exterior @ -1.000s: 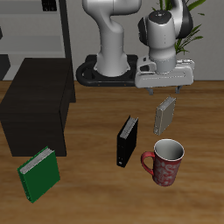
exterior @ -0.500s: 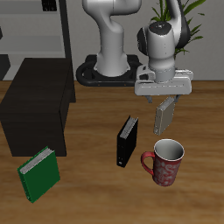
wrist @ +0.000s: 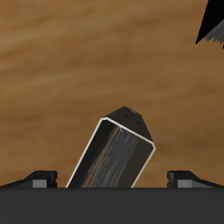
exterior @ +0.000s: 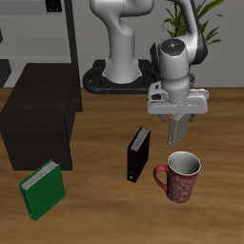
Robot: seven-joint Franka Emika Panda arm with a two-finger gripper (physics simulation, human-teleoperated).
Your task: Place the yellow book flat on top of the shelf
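Note:
The yellow book point(exterior: 179, 127) stands upright on the wooden table, partly hidden by my hand in the exterior view. In the wrist view its tan cover and pale page edges point(wrist: 114, 157) sit between my two fingertips point(wrist: 39, 179). My gripper point(exterior: 178, 135) is open, lowered around the book, with the fingers apart from its sides. The shelf point(exterior: 38, 114), a low black cabinet with a flat top, stands well away across the table, farther from the mug than the black book is.
A black book point(exterior: 139, 154) stands upright beside my gripper. A red patterned mug point(exterior: 179, 176) stands just in front of it. A green book point(exterior: 42, 188) leans near the table's front edge. A pale grey rack point(exterior: 38, 38) and a plant point(exterior: 195, 19) stand at the back.
My gripper has come down from above the yellow book, so its open fingers now straddle the book. The book and the other things have not moved.

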